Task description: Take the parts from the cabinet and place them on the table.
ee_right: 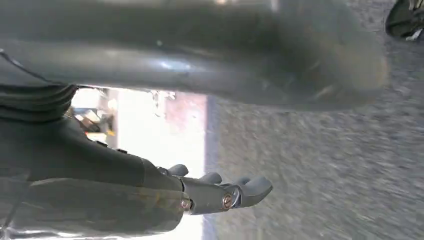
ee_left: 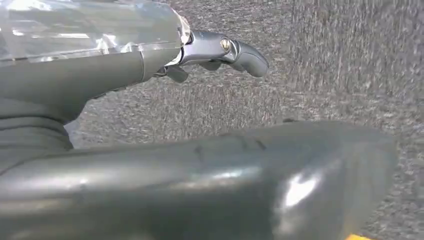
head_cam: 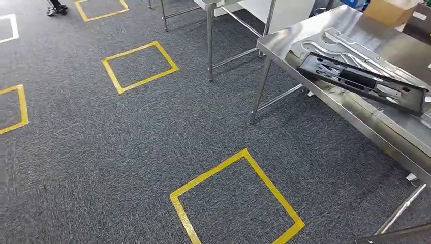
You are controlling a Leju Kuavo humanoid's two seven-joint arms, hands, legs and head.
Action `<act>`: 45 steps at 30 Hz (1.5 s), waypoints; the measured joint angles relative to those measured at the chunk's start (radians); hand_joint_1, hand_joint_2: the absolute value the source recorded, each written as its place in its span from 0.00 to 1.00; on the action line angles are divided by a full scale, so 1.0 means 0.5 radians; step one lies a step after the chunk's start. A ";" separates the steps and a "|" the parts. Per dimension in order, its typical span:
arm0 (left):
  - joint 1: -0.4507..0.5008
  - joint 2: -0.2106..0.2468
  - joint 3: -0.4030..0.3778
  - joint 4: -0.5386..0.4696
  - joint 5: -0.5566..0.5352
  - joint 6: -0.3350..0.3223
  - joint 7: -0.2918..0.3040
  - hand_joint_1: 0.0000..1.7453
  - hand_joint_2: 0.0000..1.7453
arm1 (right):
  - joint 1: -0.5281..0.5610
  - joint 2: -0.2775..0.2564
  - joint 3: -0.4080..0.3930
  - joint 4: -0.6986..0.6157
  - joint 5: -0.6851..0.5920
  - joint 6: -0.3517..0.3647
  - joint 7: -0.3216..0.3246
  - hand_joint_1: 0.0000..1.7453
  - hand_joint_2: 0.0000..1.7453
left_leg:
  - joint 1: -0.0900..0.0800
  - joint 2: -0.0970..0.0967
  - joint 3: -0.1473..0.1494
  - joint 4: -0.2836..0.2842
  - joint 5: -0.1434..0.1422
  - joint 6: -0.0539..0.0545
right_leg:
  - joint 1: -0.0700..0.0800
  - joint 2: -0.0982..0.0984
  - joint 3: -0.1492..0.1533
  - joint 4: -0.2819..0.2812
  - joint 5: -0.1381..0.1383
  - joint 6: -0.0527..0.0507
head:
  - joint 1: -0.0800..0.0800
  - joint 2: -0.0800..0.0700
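Black part (head_cam: 363,81) on steel table (head_cam: 401,129); left hand (ee_left: 150,145), right hand (ee_right: 150,180) apparently empty, fingers apart.

On the grey carpet there are 4 yellow tape squares (head_cam: 237,201). There are 2 steel tables (head_cam: 356,30). On the near table lie 1 black part (head_cam: 363,81) and 1 silver part (head_cam: 350,51). 1 cardboard box (head_cam: 391,11) sits far back.

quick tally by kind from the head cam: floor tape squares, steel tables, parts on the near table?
Yellow tape squares on the carpet: 4
White tape square, cut off at the frame edge: 1
Steel tables: 2
Black part: 1
Silver parts: at least 1; exact count unclear
Total: at least 9
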 joint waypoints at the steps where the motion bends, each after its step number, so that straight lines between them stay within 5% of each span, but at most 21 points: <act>1: -0.004 0.000 0.000 0.000 -0.002 0.025 0.001 0.00 0.00 | -0.001 0.000 -0.008 0.011 0.003 0.000 -0.018 0.00 0.00 | -0.010 -0.016 -0.010 0.009 0.001 -0.014 | 0.011 0.049 0.007 -0.023 -0.028 -0.001 | 0.000 0.000; 5: -0.003 -0.004 0.001 0.000 0.008 0.101 0.031 0.00 0.00 | -0.017 0.011 -0.014 0.031 0.032 0.011 -0.050 0.00 0.00 | -0.008 -0.078 -0.041 0.005 0.033 -0.062 | 0.014 -0.032 0.000 -0.038 0.012 -0.056 | -0.001 0.000; 6: -0.002 -0.005 0.001 0.000 0.011 0.102 0.037 0.00 0.00 | -0.019 0.019 -0.014 0.035 0.034 0.013 -0.050 0.00 0.00 | -0.002 -0.045 -0.050 0.038 0.009 -0.064 | 0.007 -0.066 -0.002 -0.047 0.024 -0.073 | -0.001 0.000; 8: -0.008 -0.008 0.001 0.000 0.014 0.102 0.068 0.00 0.00 | -0.016 0.018 -0.015 0.040 0.040 0.024 -0.045 0.00 0.00 | -0.001 0.075 -0.148 0.259 -0.162 -0.089 | 0.012 -0.111 -0.017 -0.049 0.030 -0.096 | -0.002 0.000; 11: -0.009 -0.008 0.001 0.001 0.014 0.077 0.110 0.00 0.00 | -0.012 0.018 -0.017 0.055 0.046 0.037 -0.023 0.00 0.00 | 0.019 0.119 -0.294 0.653 -0.337 -0.115 | 0.020 -0.188 -0.038 -0.043 0.033 -0.095 | -0.002 0.000; 14: -0.004 -0.008 0.001 0.001 0.011 0.046 0.116 0.00 0.00 | -0.013 0.018 -0.023 0.063 0.044 0.042 -0.014 0.00 0.00 | 0.027 0.159 -0.067 0.319 -0.179 -0.114 | 0.019 -0.263 -0.038 -0.038 0.033 -0.087 | -0.002 0.000; 15: -0.006 -0.008 0.001 0.001 0.011 0.031 0.114 0.00 0.00 | -0.013 0.018 -0.026 0.064 0.040 0.042 -0.013 0.00 0.00 | 0.026 0.214 0.050 0.133 -0.120 -0.106 | 0.020 -0.283 -0.032 -0.037 0.032 -0.081 | -0.002 0.000; 16: -0.010 -0.008 0.001 0.001 0.008 0.017 0.107 0.00 0.00 | -0.013 0.018 -0.027 0.064 0.039 0.042 -0.013 0.00 0.00 | 0.017 0.331 0.119 0.006 -0.132 -0.092 | 0.028 -0.300 -0.028 -0.035 0.028 -0.071 | -0.002 0.000; 20: -0.005 -0.008 0.000 0.001 -0.008 -0.042 0.077 0.00 0.00 | -0.020 0.015 -0.028 0.066 0.043 0.040 -0.021 0.00 0.00 | -0.002 0.237 0.097 -0.011 -0.108 -0.039 | 0.030 -0.369 -0.017 -0.039 0.032 -0.022 | -0.001 0.000; 21: -0.002 -0.009 -0.002 0.001 -0.017 -0.069 0.067 0.00 0.00 | -0.020 0.012 -0.028 0.066 0.053 0.036 -0.029 0.00 0.00 | 0.011 0.214 0.120 -0.036 -0.086 -0.016 | 0.023 -0.335 -0.020 -0.032 0.015 0.003 | -0.001 0.000; 23: -0.005 -0.011 -0.006 0.001 -0.031 -0.091 0.063 0.00 0.00 | -0.013 -0.001 -0.028 0.066 0.061 0.036 -0.043 0.00 0.00 | 0.011 0.182 0.104 -0.042 -0.070 0.006 | 0.010 -0.145 -0.100 0.146 -0.121 0.010 | -0.001 0.000; 26: -0.010 -0.018 0.005 0.000 0.034 -0.052 0.087 0.00 0.00 | -0.004 -0.007 -0.028 0.071 0.087 0.035 -0.044 0.00 0.00 | 0.001 0.103 0.087 -0.035 -0.062 0.014 | 0.008 -0.105 -0.317 0.601 -0.295 0.016 | -0.001 0.000; 29: -0.014 -0.076 0.178 -0.007 0.411 0.071 0.079 0.00 0.00 | -0.004 -0.011 -0.026 0.072 0.148 -0.013 0.010 0.00 0.00 | 0.000 0.020 0.087 -0.014 -0.065 0.010 | 0.005 -0.093 -0.204 0.353 -0.085 0.009 | -0.001 0.000; 30: -0.012 -0.082 0.226 -0.007 0.470 0.072 0.053 0.00 0.00 | -0.002 -0.018 -0.026 0.072 0.149 -0.036 0.027 0.00 0.00 | 0.000 -0.007 0.085 -0.007 -0.067 0.006 | 0.002 -0.050 -0.112 0.148 0.016 0.004 | -0.001 0.000; 31: -0.012 -0.091 0.250 -0.006 0.479 0.078 0.043 0.00 0.00 | 0.011 -0.026 -0.027 0.072 0.146 -0.044 0.039 0.00 0.00 | 0.005 -0.027 0.076 -0.002 -0.068 0.003 | -0.003 0.056 -0.063 0.024 0.034 -0.005 | 0.000 0.000; 32: -0.018 -0.092 0.265 -0.007 0.482 0.083 0.027 0.00 0.00 | 0.018 -0.034 -0.030 0.077 0.134 -0.045 0.059 0.00 0.00 | -0.009 -0.056 0.060 0.018 -0.070 -0.012 | -0.004 0.078 -0.054 -0.013 0.022 -0.007 | 0.000 0.000; 36: -0.017 -0.092 0.309 -0.022 0.489 0.058 0.007 0.00 0.00 | 0.014 -0.054 -0.063 0.078 0.098 -0.040 0.133 0.00 0.00 | -0.005 -0.130 0.032 0.011 -0.055 -0.062 | -0.017 -0.021 -0.050 -0.032 0.044 -0.051 | 0.000 0.000; 38: -0.016 -0.096 0.310 -0.045 0.477 -0.013 -0.002 0.00 0.00 | 0.035 -0.059 -0.099 0.079 0.049 -0.030 0.173 0.00 0.00 | -0.007 0.046 -0.044 0.174 -0.175 -0.073 | -0.009 -0.076 -0.044 -0.044 0.048 -0.075 | -0.003 0.000; 41: -0.014 -0.097 0.310 -0.082 0.472 -0.072 0.047 0.00 0.00 | 0.056 -0.060 -0.149 0.080 0.013 -0.017 0.154 0.00 0.00 | 0.017 0.119 -0.255 0.625 -0.367 -0.094 | 0.006 -0.162 -0.045 -0.041 0.042 -0.082 | -0.002 0.000; 43: -0.006 -0.096 0.314 -0.121 0.490 -0.106 0.072 0.00 0.00 | 0.053 -0.059 -0.183 0.080 -0.015 0.002 0.058 0.00 0.00 | 0.030 0.129 -0.224 0.574 -0.293 -0.105 | 0.005 -0.210 -0.042 -0.041 0.038 -0.077 | -0.003 0.000; 45: -0.006 -0.092 0.321 -0.145 0.496 -0.129 0.072 0.00 0.00 | 0.050 -0.043 -0.206 0.080 -0.019 0.001 0.010 0.00 0.00 | 0.035 0.173 -0.035 0.225 -0.129 -0.105 | 0.002 -0.254 -0.029 -0.040 0.030 -0.065 | -0.002 0.000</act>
